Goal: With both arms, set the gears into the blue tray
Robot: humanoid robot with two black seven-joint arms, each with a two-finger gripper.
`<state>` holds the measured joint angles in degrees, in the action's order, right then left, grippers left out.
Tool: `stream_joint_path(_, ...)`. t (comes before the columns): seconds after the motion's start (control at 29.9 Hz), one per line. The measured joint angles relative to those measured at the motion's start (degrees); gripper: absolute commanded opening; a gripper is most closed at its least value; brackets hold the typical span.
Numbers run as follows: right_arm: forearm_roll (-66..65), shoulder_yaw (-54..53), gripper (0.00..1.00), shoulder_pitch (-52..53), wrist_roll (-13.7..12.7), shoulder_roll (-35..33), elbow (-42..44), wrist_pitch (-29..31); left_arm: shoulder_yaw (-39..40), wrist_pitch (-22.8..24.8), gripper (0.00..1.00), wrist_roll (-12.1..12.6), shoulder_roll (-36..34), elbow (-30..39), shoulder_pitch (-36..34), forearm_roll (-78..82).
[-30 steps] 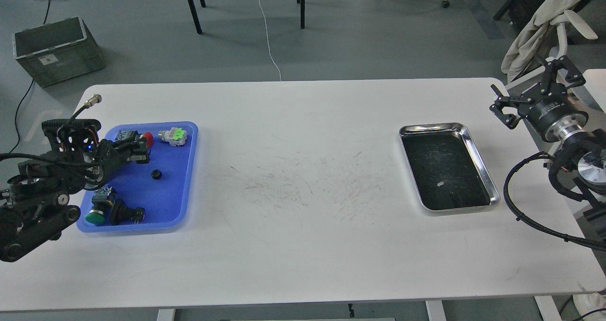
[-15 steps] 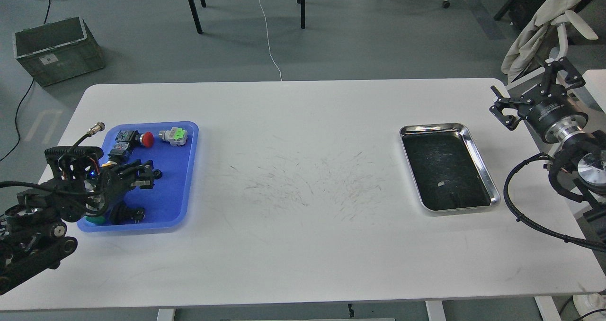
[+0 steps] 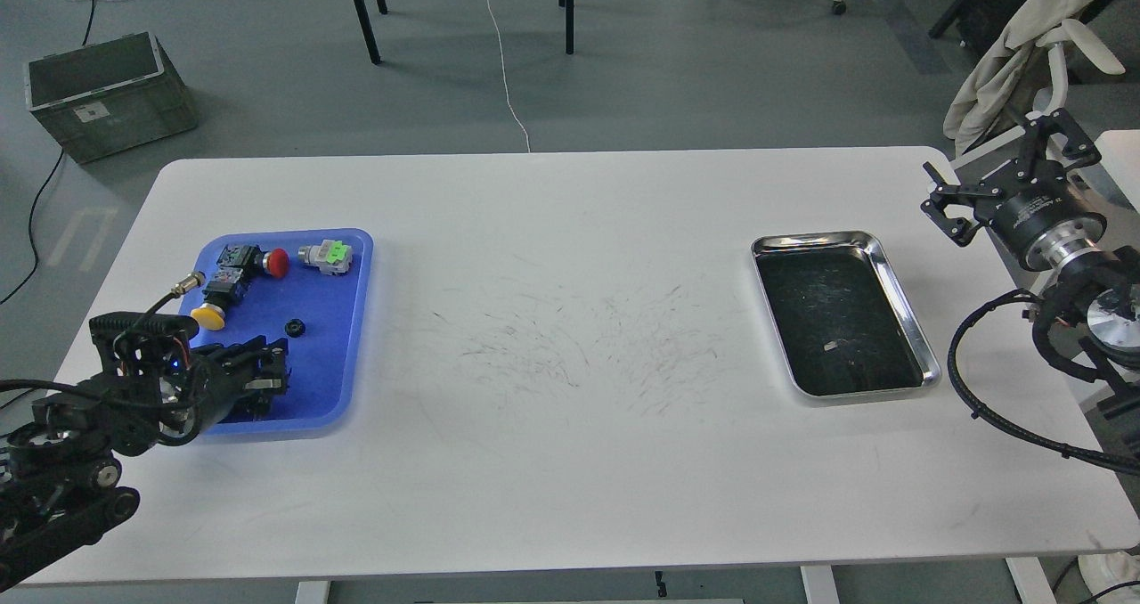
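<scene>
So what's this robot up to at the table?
It is sorting small parts. One tiny black gear lies in the blue tray among some push-button switches. The left gripper hangs over the tray's near end. The right gripper waits, open, off to the side of the steel tray, which holds no gear.

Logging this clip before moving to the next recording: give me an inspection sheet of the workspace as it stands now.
Surface: white table, scuffed with dark marks at its centre.
Job's things: blue tray at left; one gear lies in it; no second gear seen.
Clutter: red button switch, green-and-grey switch and yellow button switch in the blue tray; steel tray at right, black liner, small pale speck.
Grippers: left gripper over the tray's near end, state unclear; right gripper open, off the table's right edge.
Cables: black cable loop by the right arm; white cord on the floor.
Surroundings: grey crate, chair legs.
</scene>
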<state>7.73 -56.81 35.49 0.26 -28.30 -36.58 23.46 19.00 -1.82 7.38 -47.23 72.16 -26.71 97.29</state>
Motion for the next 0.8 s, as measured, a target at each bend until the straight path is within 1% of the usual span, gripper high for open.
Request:
stream_joint_path(0.03,0.00,0.02,0.98,-0.04,0.00,0.00,0.01,0.01,0.03,-0.30,0.74,0.00,0.00,0.00,0.04,0.00)
stream_joint_path(0.07,0.00,0.03,0.98,-0.06,0.00,0.00,0.01,0.01,0.05,-0.65,0.94,-0.01,0.00,0.00,0.05,0.00)
stream_joint_path(0.1,0.00,0.03,0.98,-0.07,0.00,0.00,0.02,0.01,0.08,-1.13,0.98,-0.10,0.00,0.00,0.06,0.00)
stream_joint_path(0.23,0.00,0.11,0.98,-0.12,0.00,0.00,0.02,0.01,0.33,-2.79,0.98,-0.52,-0.11,0.00,0.07,-0.30)
stream_joint_path(0.37,0.00,0.13,0.98,-0.13,0.00,0.00,-0.05,0.01,1.03,-3.13,0.99,-0.82,-0.61,0.00,-0.08,-0.55)
stream_joint_path(0.47,0.00,0.13,0.98,-0.10,0.00,0.00,-0.06,0.00,3.55,-3.18,0.99,-0.93,-0.71,0.31,-0.71,-0.61)
stream_joint_path(0.53,0.00,0.13,0.98,-0.01,0.00,0.00,-0.07,-0.05,6.55,-3.17,0.99,-0.94,-0.43,0.85,-1.48,-0.88)
stream_joint_path(0.67,0.00,0.11,0.98,0.46,0.00,0.08,-0.24,-0.21,10.99,-2.83,0.98,-0.57,0.70,1.88,-6.25,-4.84)
stream_joint_path(0.8,0.01,-0.12,0.98,1.13,0.00,0.09,-0.28,-0.56,11.79,-1.97,0.98,-0.49,2.49,-0.30,-15.74,-16.18)
